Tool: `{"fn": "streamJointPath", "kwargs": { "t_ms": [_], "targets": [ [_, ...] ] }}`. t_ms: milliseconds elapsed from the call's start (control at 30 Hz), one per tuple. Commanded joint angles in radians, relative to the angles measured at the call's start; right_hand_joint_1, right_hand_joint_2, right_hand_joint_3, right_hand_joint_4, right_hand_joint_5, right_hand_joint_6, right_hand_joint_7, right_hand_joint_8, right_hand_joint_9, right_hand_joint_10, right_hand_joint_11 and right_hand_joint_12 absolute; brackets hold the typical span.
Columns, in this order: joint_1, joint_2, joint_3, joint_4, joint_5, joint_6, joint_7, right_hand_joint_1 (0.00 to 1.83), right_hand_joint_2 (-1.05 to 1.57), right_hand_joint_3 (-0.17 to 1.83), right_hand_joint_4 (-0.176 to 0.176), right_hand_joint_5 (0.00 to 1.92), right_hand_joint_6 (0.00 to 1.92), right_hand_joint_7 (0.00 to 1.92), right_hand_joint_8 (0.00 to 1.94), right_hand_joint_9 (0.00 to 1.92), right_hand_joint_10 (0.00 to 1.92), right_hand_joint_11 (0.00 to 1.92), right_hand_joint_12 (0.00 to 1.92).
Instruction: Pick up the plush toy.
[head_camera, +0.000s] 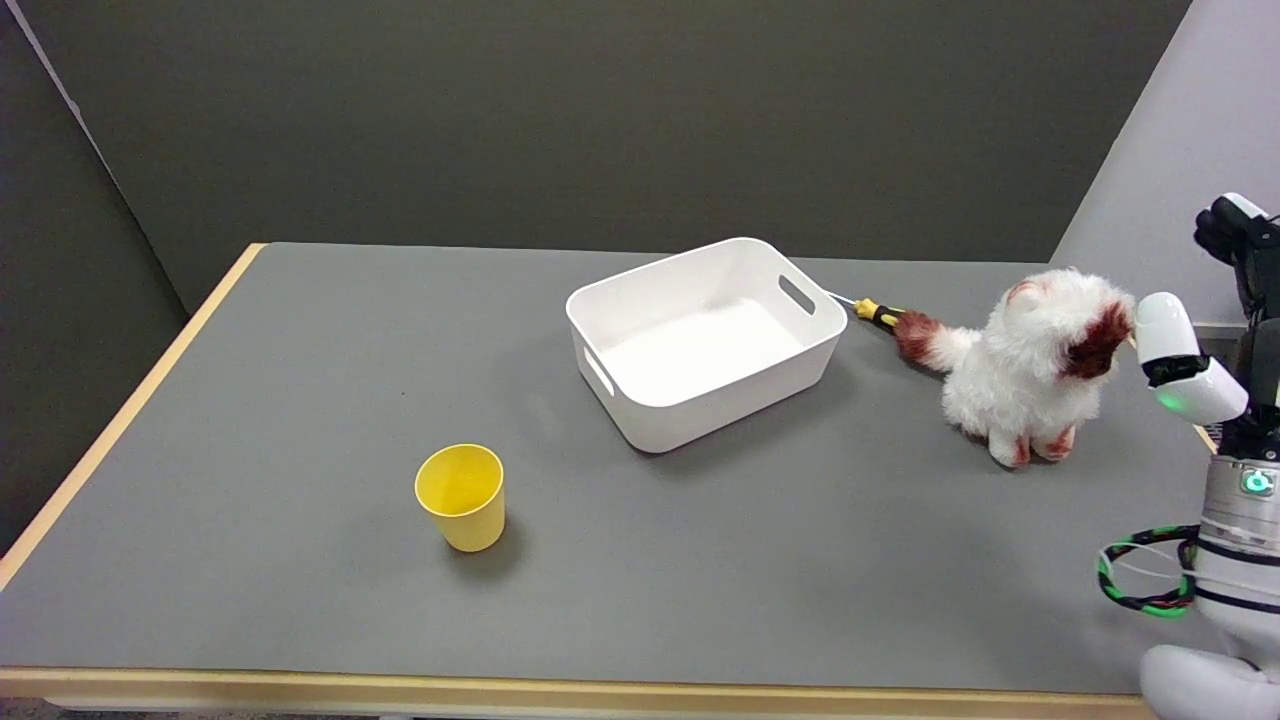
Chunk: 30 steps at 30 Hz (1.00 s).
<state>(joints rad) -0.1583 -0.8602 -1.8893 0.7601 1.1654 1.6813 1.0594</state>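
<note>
Grey table, dark wall behind, wooden edging. Plush toy sits upright near the right edge, white with reddish-brown patches, tail pointing left. Right hand just beside the toy's head, thumb close to the face (contact not clear); fingers spread apart, holding nothing, partly cut off by the picture's edge. Screwdriver lies by the tail tip. White bin left of that. Yellow cup well apart, nearer the front.
</note>
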Motion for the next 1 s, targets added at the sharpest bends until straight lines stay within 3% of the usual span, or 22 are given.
{"fn": "streamJointPath", "kwargs": {
  "t_ms": [33,333,433,567,833,1000],
  "targets": [
    [-0.024,0.122,0.066,-0.003,-0.100,-0.403,-0.219,0.46,0.59,0.94,-0.021,0.20,0.47,0.23,0.44,0.13,0.74,0.00,1.03],
    [0.056,0.141,0.163,0.045,-0.312,-0.706,-0.244,0.38,0.59,0.77,0.011,0.18,0.35,0.14,0.27,0.00,0.61,0.00,0.77],
    [0.070,0.141,0.195,0.075,-0.350,-0.776,-0.245,0.34,0.54,0.86,0.027,0.11,0.39,0.04,0.21,0.00,0.28,0.00,0.71],
    [0.099,0.138,0.202,0.082,-0.357,-0.834,-0.274,0.32,0.50,0.87,0.030,0.08,0.38,0.01,0.09,0.00,0.08,0.00,0.62],
    [0.080,0.073,0.187,0.088,-0.321,-0.849,-0.270,0.32,0.50,0.88,0.031,0.06,0.37,0.01,0.09,0.00,0.03,0.00,0.52],
    [0.024,0.028,0.200,0.100,-0.307,-0.845,-0.276,0.32,0.52,0.85,0.038,0.09,0.38,0.01,0.13,0.00,0.07,0.00,0.61]
  ]
}}
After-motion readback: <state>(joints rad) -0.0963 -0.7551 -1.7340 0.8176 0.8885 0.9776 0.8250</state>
